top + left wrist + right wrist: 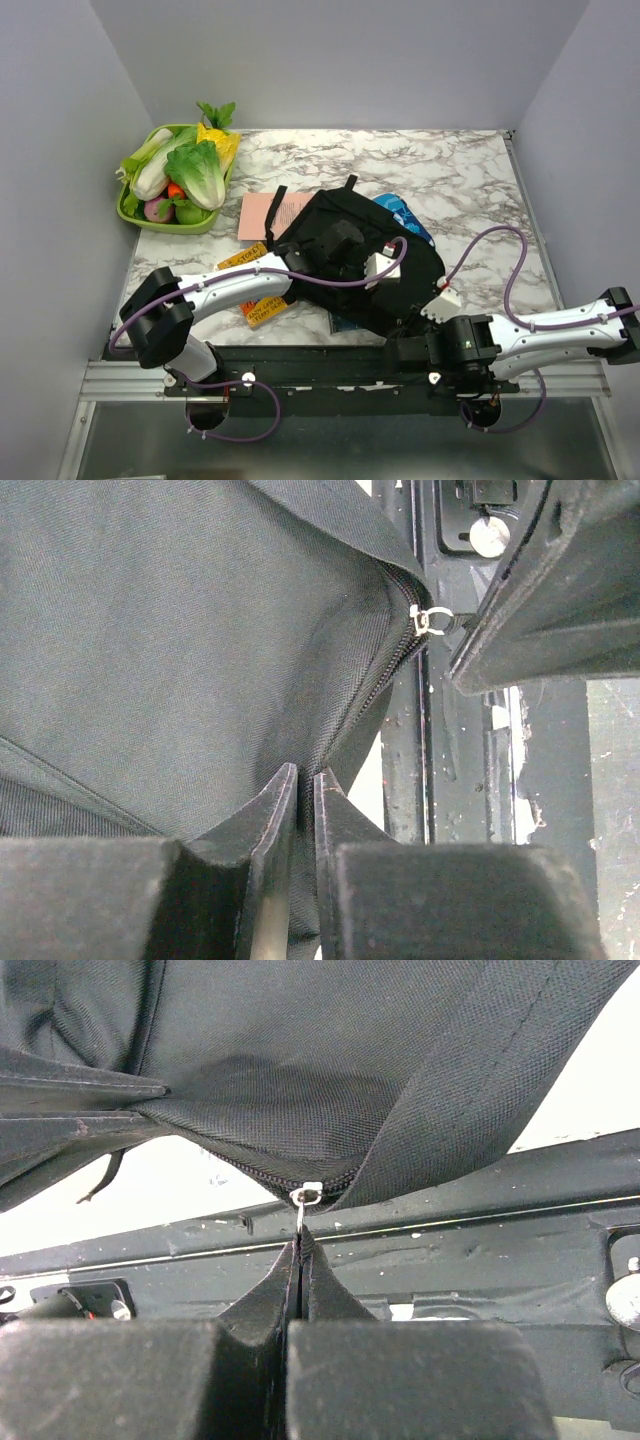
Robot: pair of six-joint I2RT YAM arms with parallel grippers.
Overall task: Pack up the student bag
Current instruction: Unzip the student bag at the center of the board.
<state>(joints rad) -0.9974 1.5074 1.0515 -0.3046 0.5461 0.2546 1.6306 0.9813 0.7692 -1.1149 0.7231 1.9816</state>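
- Two tools meet at the lower edge of the student bag (325,215), a floppy black backpack lying in the middle of the top view on the white marbled surface (460,170).
- Left tool (305,780): in its wrist view the fingers (275,815) rise from the bottom edge, almost pressed together with only a thin slit between them. They pinch a fold of the bag's black fabric just below the zipper (385,670).
- Right tool (300,1250): its fingers are pressed together and grip the small metal zipper pull (304,1200) at the centre of its wrist view, where the zipper line ends under the bag's fabric.
- In the left wrist view, the same zipper pull shows at upper right, touching the dark tip of the right tool.
- Below both tools runs the black base rail (330,365), with the bag's edge hanging just above it.
- At upper left of the top view stands a green tray (128,210) filled with toy vegetables, among them a lettuce (200,170).
- A pink sheet (262,215) lies just left of the bag, partly under it.
- A blue patterned case (405,212) shows at the bag's upper right edge.
- One yellow-and-orange packet lies at lower left of the bag, under the left arm.
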